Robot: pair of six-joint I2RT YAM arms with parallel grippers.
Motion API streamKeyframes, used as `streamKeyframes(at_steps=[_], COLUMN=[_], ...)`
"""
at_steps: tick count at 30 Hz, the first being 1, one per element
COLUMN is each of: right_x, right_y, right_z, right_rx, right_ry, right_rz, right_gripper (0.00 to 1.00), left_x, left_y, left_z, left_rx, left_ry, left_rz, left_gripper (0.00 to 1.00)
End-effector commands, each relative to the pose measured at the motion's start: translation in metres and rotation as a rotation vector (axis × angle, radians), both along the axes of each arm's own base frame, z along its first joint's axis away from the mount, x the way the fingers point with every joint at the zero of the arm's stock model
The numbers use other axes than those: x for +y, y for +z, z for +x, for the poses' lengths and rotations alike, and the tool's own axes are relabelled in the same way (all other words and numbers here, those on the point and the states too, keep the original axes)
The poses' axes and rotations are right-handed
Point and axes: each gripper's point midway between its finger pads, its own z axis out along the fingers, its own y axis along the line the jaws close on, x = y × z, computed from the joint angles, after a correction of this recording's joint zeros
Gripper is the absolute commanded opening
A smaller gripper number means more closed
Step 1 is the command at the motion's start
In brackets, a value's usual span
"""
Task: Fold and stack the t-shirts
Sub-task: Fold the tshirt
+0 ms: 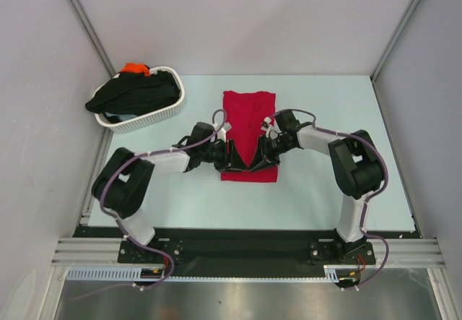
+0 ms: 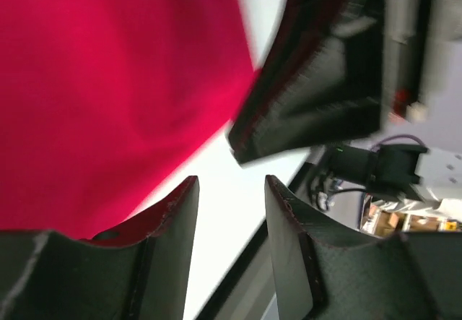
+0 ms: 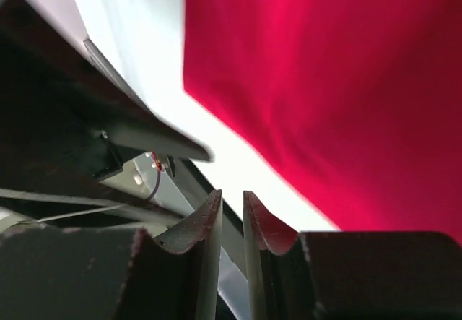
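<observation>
A crimson red t-shirt (image 1: 249, 114) lies folded into a long strip in the middle of the table. Both grippers hover low over its near end, facing each other. My left gripper (image 1: 232, 157) is open, and the left wrist view shows bare table between its fingers (image 2: 231, 183), with the red cloth (image 2: 108, 81) just beyond. My right gripper (image 1: 261, 152) stands only narrowly open, and nothing is in its gap (image 3: 232, 194). The red cloth (image 3: 332, 81) fills the upper right of that view. More t-shirts, black (image 1: 133, 92) and orange (image 1: 135, 68), are heaped in the basket.
The white woven basket (image 1: 148, 122) stands at the table's far left corner. Grey walls and metal posts close in the back and sides. Each wrist view shows the other gripper's dark body close by (image 2: 325, 81) (image 3: 86, 118).
</observation>
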Motion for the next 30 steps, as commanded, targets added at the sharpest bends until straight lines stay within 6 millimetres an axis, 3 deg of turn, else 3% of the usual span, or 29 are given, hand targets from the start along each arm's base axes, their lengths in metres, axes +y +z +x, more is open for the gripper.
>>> streamKeyframes(at_steps=[1,3,4,6,8,11,14,16,18,22,23,24,26,27,28,30], right_x=[0.010,0.003,-0.001,-0.020,-0.037,-0.069,-0.086,-0.089,-0.084,-0.063,-0.058,-0.050,-0.038,-0.032,-0.029,-0.020], right_y=[-0.022,-0.034,-0.039,-0.053,-0.056,-0.063,-0.045,-0.026,-0.014,0.009,0.009,0.017,0.017,0.023,0.007,0.017], right_z=[0.003,-0.004,-0.006,-0.020,-0.028,-0.048,-0.057,-0.052,-0.041,0.009,0.018,0.036,0.065,0.080,0.089,0.120], right_rx=[0.076,0.107,0.108,0.149,0.151,0.193,0.180,0.123,0.097,0.062,0.078,0.038,0.067,0.027,0.103,0.052], right_ry=[-0.018,-0.022,-0.020,-0.050,-0.074,-0.127,-0.189,-0.206,-0.216,-0.248,-0.265,-0.266,-0.303,-0.298,-0.334,-0.334], right_rz=[0.007,-0.002,-0.007,-0.026,-0.037,-0.085,-0.086,-0.082,-0.068,0.021,0.043,0.096,0.144,0.188,0.190,0.260], right_gripper=[0.24,0.23,0.23,0.23,0.23,0.23,0.24,0.24,0.24,0.25,0.25,0.26,0.30,0.32,0.35,0.35], left_x=[0.002,0.018,0.030,0.047,0.065,0.067,0.066,0.063,0.060,0.046,0.043,0.042,0.036,0.039,0.038,0.042], left_y=[-0.035,-0.057,-0.077,-0.088,-0.099,-0.078,-0.054,-0.037,-0.023,0.009,0.009,-0.006,-0.003,-0.023,-0.019,-0.029], left_z=[0.000,0.002,-0.008,-0.011,-0.026,-0.042,-0.053,-0.045,-0.038,0.014,0.023,0.034,0.062,0.072,0.090,0.109], left_rx=[0.092,0.121,0.181,0.222,0.256,0.222,0.173,0.113,0.081,-0.032,-0.034,0.009,-0.030,0.028,-0.003,0.006], left_ry=[0.027,0.067,0.101,0.149,0.175,0.120,0.068,0.041,0.033,0.078,0.088,0.103,0.116,0.139,0.156,0.184], left_rz=[-0.002,0.047,0.084,0.095,0.170,0.162,0.135,0.123,0.117,0.075,0.065,0.068,0.016,0.009,-0.014,-0.025], left_gripper=[0.47,0.46,0.46,0.45,0.45,0.46,0.49,0.49,0.49,0.50,0.50,0.50,0.50,0.50,0.49,0.49])
